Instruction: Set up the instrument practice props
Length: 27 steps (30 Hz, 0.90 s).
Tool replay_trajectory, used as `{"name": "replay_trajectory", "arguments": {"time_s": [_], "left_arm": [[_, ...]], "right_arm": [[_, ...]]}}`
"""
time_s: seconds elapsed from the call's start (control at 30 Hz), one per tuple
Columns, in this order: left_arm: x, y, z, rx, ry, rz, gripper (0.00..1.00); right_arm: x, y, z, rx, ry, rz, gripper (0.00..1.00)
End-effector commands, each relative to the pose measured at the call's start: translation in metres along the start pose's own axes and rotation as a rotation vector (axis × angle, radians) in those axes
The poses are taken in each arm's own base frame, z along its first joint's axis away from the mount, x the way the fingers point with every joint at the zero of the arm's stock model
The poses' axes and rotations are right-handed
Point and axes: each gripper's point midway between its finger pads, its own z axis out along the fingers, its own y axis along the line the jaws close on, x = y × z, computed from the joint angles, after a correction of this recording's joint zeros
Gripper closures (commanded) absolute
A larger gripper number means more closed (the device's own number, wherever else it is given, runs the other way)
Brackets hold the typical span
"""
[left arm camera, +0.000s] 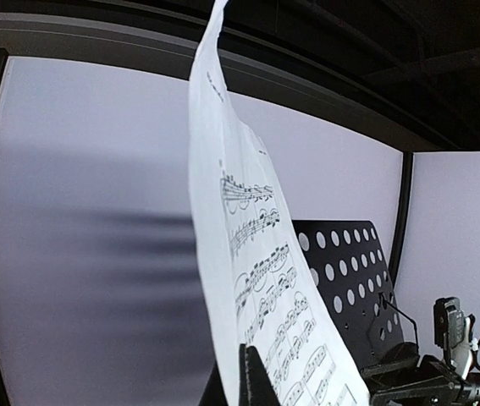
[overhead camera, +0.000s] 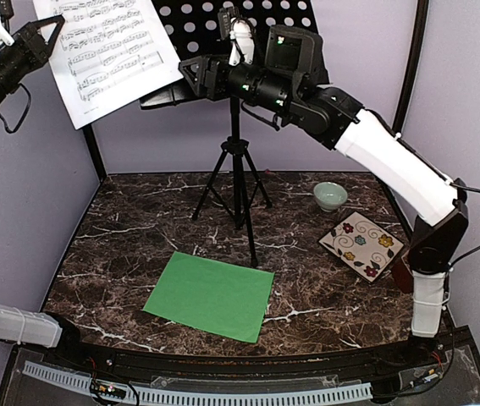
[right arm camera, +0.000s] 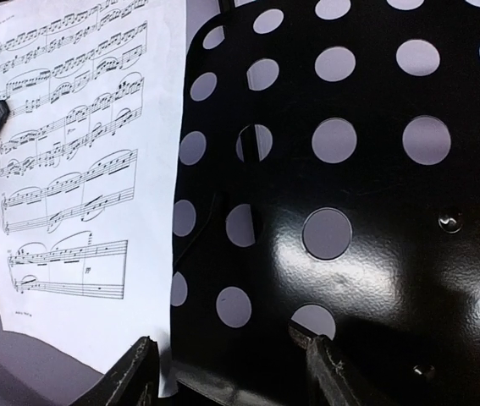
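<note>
White sheet (overhead camera: 108,55) hangs just left of the stand (right arm camera: 392,271), long axis near upright.
Left gripper (overhead camera: 53,25) pinches its left edge, so the stand's face lies to its right; right gripper (right arm camera: 231,376) sits spread at the stand's lower lip.

White sheet (overhead camera: 108,51): top cut off above the left gripper (overhead camera: 56,30); notes too small to read. In the left wrist view both fingertips show, and the grip lies at the frame's bottom edge. Stand (overhead camera: 248,17): desk partly hidden behind the right gripper (overhead camera: 187,78). Metronome (overhead camera: 401,275): mostly hidden behind the right arm (overhead camera: 392,161).
</note>
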Motion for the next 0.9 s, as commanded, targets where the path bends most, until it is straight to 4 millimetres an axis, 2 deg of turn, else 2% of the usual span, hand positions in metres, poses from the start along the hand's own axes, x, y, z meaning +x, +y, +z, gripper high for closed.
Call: {"name": "replay_trajectory", "arguments": {"time_s": [0.0, 0.4, 0.6, 0.87], "left_arm": [[-0.021, 0.007, -0.01, -0.05, -0.052, 0.038, 1.0], [-0.031, 0.019, -0.02, -0.129, -0.078, 0.123, 1.0], [-0.024, 0.02, -0.016, -0.127, -0.067, 0.132, 1.0], [-0.027, 0.019, -0.014, -0.124, -0.085, 0.133, 1.0]], "right_arm": [[-0.028, 0.011, 0.0, 0.006, -0.114, -0.023, 0.41], [-0.017, 0.025, 0.011, 0.001, -0.136, -0.038, 0.42], [-0.011, 0.026, 0.017, -0.005, -0.139, -0.036, 0.4], [-0.007, 0.026, 0.021, 0.021, -0.163, -0.043, 0.46]]}}
